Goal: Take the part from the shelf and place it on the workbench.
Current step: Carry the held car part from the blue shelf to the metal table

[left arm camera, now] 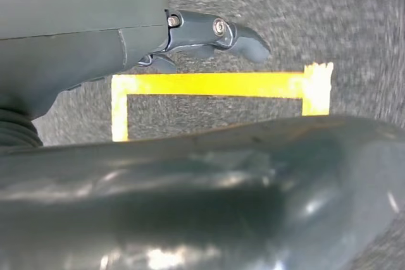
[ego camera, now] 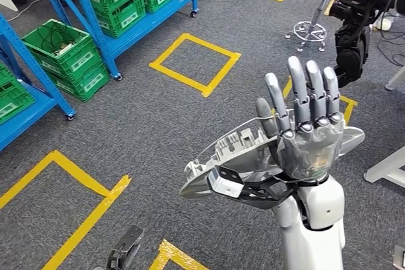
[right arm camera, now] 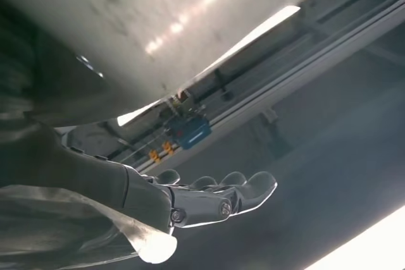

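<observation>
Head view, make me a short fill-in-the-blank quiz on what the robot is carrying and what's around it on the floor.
1. The right hand holds a silver ____.
2. The crates on the blue shelves are ____.
3. The tape squares on the floor are ____.
4. The left hand hangs low, holding ____.

Missing words: part; green; yellow; nothing

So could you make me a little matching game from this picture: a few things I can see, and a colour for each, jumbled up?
Things:
1. crates
2. shelf frames
3. floor tape squares
4. part held up on the right hand

Colours:
a. yellow
b. silver-grey
c. green
d. blue

Pairs: 1-c, 2-d, 3-a, 4-b
</observation>
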Action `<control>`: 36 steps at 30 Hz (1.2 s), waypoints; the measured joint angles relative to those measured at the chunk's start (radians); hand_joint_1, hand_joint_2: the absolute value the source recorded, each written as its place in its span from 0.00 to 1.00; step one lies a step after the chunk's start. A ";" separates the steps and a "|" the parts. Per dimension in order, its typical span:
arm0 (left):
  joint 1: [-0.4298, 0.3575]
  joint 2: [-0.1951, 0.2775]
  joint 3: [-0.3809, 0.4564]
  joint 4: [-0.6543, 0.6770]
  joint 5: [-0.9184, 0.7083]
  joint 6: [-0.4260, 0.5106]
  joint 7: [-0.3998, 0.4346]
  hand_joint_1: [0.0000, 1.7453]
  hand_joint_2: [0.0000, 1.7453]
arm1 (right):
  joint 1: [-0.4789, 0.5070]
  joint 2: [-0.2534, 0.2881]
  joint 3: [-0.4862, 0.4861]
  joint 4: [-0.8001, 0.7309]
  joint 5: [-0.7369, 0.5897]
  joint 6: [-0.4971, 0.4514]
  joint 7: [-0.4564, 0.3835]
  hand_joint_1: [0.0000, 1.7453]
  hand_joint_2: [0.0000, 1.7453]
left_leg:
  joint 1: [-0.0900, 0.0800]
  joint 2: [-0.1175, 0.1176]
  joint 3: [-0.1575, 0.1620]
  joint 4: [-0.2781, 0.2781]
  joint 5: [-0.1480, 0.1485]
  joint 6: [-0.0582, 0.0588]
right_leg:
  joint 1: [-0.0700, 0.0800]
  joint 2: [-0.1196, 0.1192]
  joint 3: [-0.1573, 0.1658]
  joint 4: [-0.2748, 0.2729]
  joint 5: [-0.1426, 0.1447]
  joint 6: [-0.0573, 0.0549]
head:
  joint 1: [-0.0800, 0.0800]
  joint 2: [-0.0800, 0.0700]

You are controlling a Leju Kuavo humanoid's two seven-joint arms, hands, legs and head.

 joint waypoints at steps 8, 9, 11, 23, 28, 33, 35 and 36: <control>-0.004 -0.005 -0.006 0.000 -0.016 -0.006 0.000 0.00 0.00 | 0.005 -0.004 -0.001 0.000 0.000 0.000 -0.001 0.00 1.00 | -0.011 0.104 0.000 0.004 -0.005 -0.005 | 0.008 -0.098 0.060 -0.056 0.031 -0.006 | 0.003 0.000; -0.004 -0.006 -0.007 0.000 -0.018 -0.007 0.000 0.00 0.00 | 0.005 -0.004 -0.001 0.000 0.000 0.000 -0.001 0.00 1.00 | -0.013 0.112 0.001 0.005 -0.006 -0.009 | 0.012 -0.110 0.079 -0.089 0.035 -0.012 | 0.002 0.000; -0.005 -0.007 -0.010 0.000 -0.019 -0.008 0.000 0.00 0.00 | 0.006 -0.004 -0.002 0.000 0.000 0.000 -0.001 0.00 1.00 | -0.016 0.129 0.002 0.005 -0.006 -0.018 | 0.016 -0.099 0.080 -0.097 0.035 -0.024 | 0.001 0.000; 0.002 -0.008 -0.018 0.000 -0.020 -0.008 -0.001 0.00 0.00 | 0.007 -0.005 -0.005 0.001 0.000 0.000 -0.004 0.00 1.00 | 0.000 -0.014 -0.018 0.078 -0.025 -0.033 | 0.006 0.045 0.078 -0.094 0.049 -0.044 | -0.006 0.000; -0.001 -0.009 -0.020 0.000 -0.021 -0.005 -0.003 0.00 0.00 | 0.008 -0.005 -0.005 0.001 0.000 -0.001 -0.002 0.00 1.00 | 0.000 -0.016 0.005 0.012 -0.014 -0.016 | 0.001 0.068 0.049 -0.086 0.054 -0.015 | -0.005 0.000; 0.003 -0.010 -0.021 0.000 -0.023 0.002 -0.006 0.00 0.00 | 0.005 -0.006 -0.005 0.001 0.000 -0.001 0.000 0.00 1.00 | -0.002 0.046 0.005 0.004 -0.009 0.002 | 0.000 -0.031 -0.068 0.156 -0.063 0.003 | 0.009 0.000; 0.003 -0.008 -0.021 0.000 -0.023 0.003 -0.006 0.00 0.00 | 0.005 -0.006 -0.005 0.002 0.000 -0.001 0.000 0.00 1.00 | -0.002 0.072 0.005 0.005 -0.010 0.001 | -0.002 -0.040 -0.072 0.171 -0.050 0.005 | 0.010 0.000; 0.002 -0.008 -0.021 0.000 -0.023 0.004 -0.007 0.00 0.00 | 0.005 -0.007 -0.005 0.002 0.000 -0.001 -0.001 0.00 1.00 | -0.002 0.081 0.006 0.005 -0.012 0.000 | -0.003 -0.045 -0.044 0.120 -0.020 0.005 | 0.009 0.000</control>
